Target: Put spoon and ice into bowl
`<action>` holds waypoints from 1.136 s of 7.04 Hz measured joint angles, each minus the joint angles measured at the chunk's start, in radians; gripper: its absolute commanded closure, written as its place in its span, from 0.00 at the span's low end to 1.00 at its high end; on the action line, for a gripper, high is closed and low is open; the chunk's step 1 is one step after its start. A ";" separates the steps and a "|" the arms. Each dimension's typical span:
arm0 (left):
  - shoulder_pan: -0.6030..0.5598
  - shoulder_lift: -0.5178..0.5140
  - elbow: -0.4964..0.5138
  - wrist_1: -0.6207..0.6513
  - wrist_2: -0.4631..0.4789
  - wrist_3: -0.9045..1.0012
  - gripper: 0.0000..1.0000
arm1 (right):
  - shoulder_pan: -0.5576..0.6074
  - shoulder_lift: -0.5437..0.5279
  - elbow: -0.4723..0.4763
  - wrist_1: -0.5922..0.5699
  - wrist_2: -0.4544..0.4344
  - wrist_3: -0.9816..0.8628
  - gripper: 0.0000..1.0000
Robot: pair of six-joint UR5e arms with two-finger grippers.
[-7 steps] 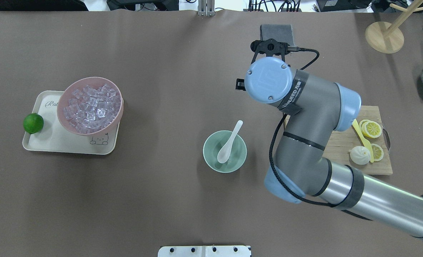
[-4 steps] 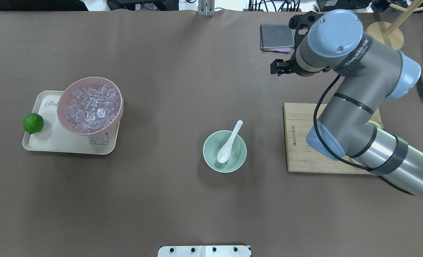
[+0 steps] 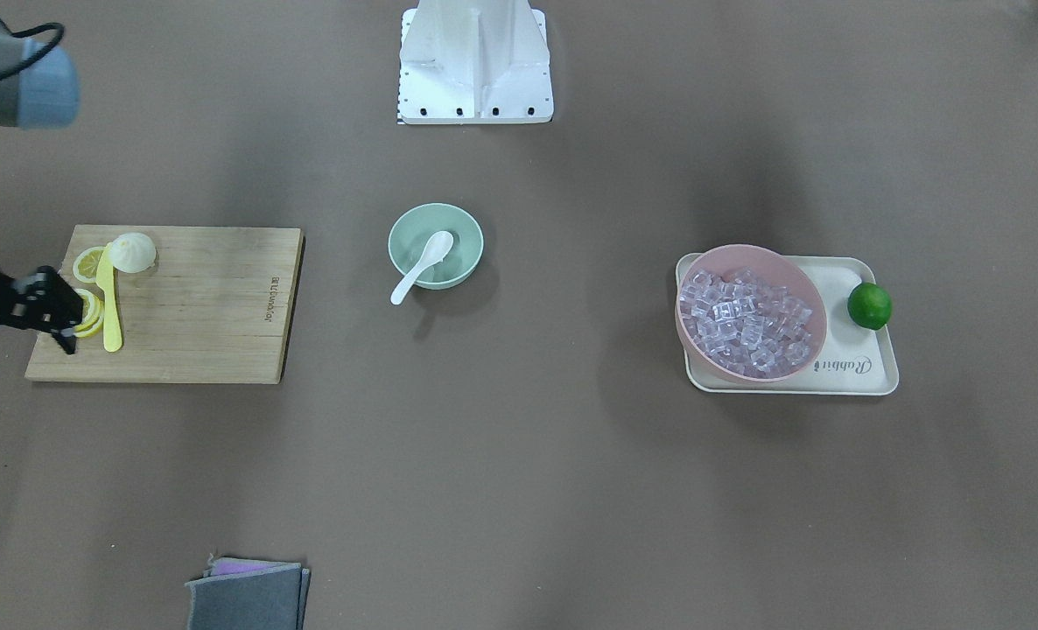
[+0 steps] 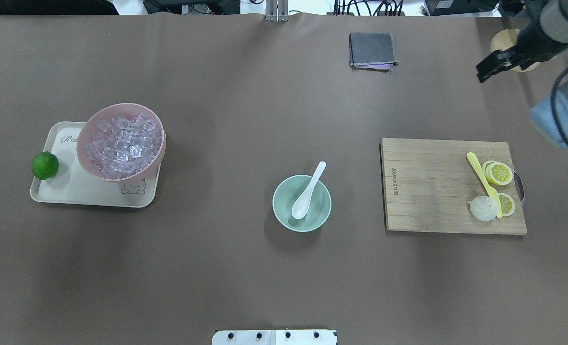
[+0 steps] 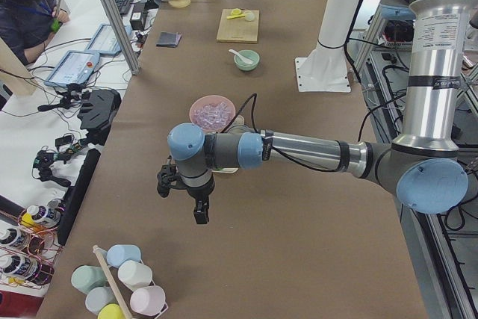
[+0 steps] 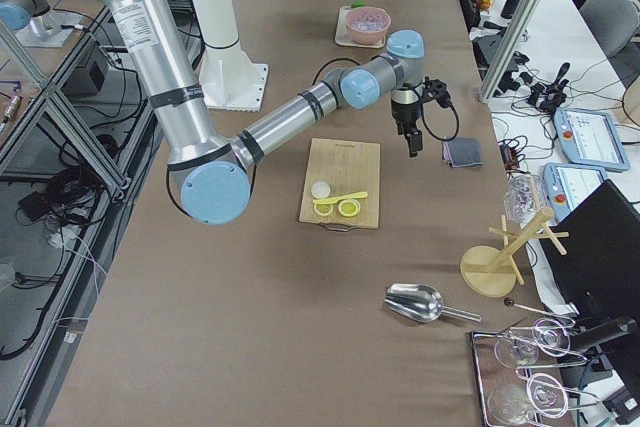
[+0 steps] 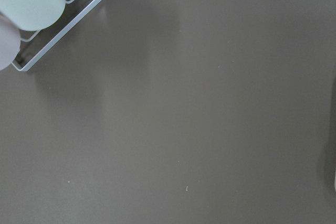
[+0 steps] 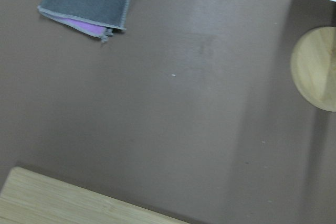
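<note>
Spoon lies in the bowl, ice in the pink bowl; whether left pincer or right pincer gapes, I cannot tell.

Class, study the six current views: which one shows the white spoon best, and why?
The overhead exterior view: the spoon appears largest, scoop inside the bowl, handle over its rim. The front-facing view shows it nearly as well; exterior left shows it tiny; the other views miss it.
</note>
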 measured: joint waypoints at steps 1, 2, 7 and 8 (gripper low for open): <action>-0.001 0.005 0.001 -0.016 0.000 0.001 0.02 | 0.098 -0.045 -0.008 -0.003 0.068 -0.127 0.00; -0.001 0.008 0.003 -0.032 0.001 0.001 0.02 | 0.177 -0.097 -0.020 -0.004 0.119 -0.257 0.00; -0.001 0.019 0.006 -0.043 0.001 0.001 0.02 | 0.331 -0.412 -0.035 0.004 0.154 -0.538 0.00; -0.001 0.020 0.005 -0.043 0.000 0.001 0.02 | 0.332 -0.435 -0.039 0.004 0.156 -0.539 0.00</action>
